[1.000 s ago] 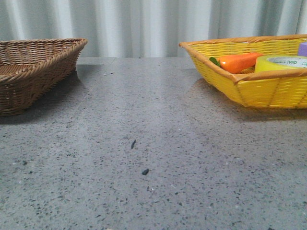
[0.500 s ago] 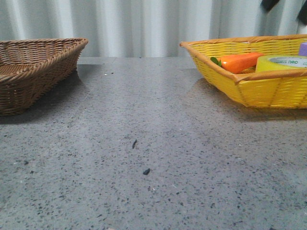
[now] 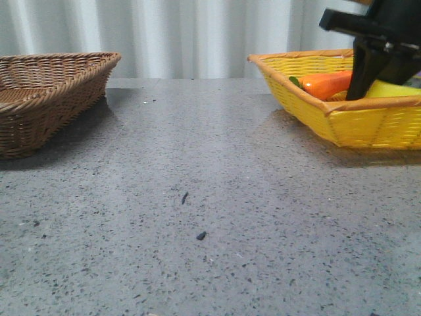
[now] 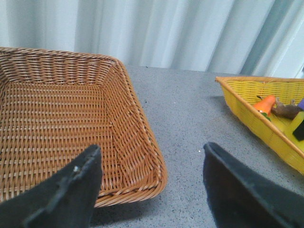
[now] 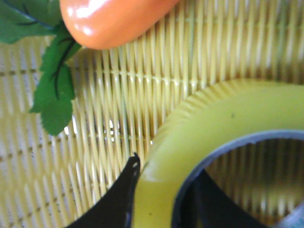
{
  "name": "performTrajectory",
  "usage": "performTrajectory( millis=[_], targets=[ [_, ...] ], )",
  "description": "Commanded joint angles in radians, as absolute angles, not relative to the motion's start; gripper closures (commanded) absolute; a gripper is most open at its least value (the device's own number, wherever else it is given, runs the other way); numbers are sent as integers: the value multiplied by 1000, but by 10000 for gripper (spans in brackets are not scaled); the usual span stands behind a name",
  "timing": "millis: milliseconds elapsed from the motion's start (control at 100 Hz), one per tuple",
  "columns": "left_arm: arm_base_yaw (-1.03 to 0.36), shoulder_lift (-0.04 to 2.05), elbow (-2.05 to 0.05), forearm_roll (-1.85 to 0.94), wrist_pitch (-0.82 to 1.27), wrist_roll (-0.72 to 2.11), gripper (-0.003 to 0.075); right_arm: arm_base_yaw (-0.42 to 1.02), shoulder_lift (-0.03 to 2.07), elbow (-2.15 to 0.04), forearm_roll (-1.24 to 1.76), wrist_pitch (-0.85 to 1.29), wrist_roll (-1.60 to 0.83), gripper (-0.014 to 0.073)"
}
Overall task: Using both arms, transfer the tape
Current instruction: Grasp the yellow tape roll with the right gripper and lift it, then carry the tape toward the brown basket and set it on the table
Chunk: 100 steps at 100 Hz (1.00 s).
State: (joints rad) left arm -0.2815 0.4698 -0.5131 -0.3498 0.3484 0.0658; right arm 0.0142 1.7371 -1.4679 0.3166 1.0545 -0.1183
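Brown wicker basket (image 3: 46, 92) far left on grey speckled table (image 3: 197, 197), cut off by frame edge in front view; inside looks bare in left wrist view. Left gripper (image 4: 152, 190) seen only in its wrist view, hangs by the brown basket's near corner, fingers wide apart, nothing betw them; finger bases cut off at frame bottom. Two small dark specks (image 3: 192, 216) mid table, too small to ID. Yellow basket (image 3: 342, 118) at right, right side cut off. Orange carrot (image 3: 325, 84) w/ green leaves lies inside, partly behind rim. Tape (image 3: 391, 90) just right of carrot in the same basket, mostly hidden by rim and right arm. Right gripper (image 5: 164, 197) down in the yellow basket; one finger outside the roll wall, the other inside the ring, straddling it. Cannot tell if clamped or loose: close-up blurry. Purple bit (image 4: 294, 101) deep in basket, unclear.
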Motion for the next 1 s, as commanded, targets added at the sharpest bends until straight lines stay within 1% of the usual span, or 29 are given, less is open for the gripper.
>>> performTrajectory(
  millis=[0,200,310,450,580,680,990],
  targets=[
    [-288,478,-552,-358,287,64,294,12,1638,-1556,332,1006,-132,638],
    [-288,478,-552,-358,285,64,294,63,1525,-1804,344,1042,-132,638],
    [-288,478,-552,-358,281,64,294,141,1509,-1986,356,1042,-132,637],
    [-288,478,-549,-358,280,64,294,255,1534,-2117,397,1036,-132,636],
    [-288,478,-549,-359,280,64,294,346,1582,-2132,407,1034,-132,637],
    [-288,478,-549,-359,280,64,294,402,1664,-2132,410,1058,-132,637],
    [-288,478,-549,-359,302,64,294,464,1983,-2132,368,1151,-102,635]
  ],
)
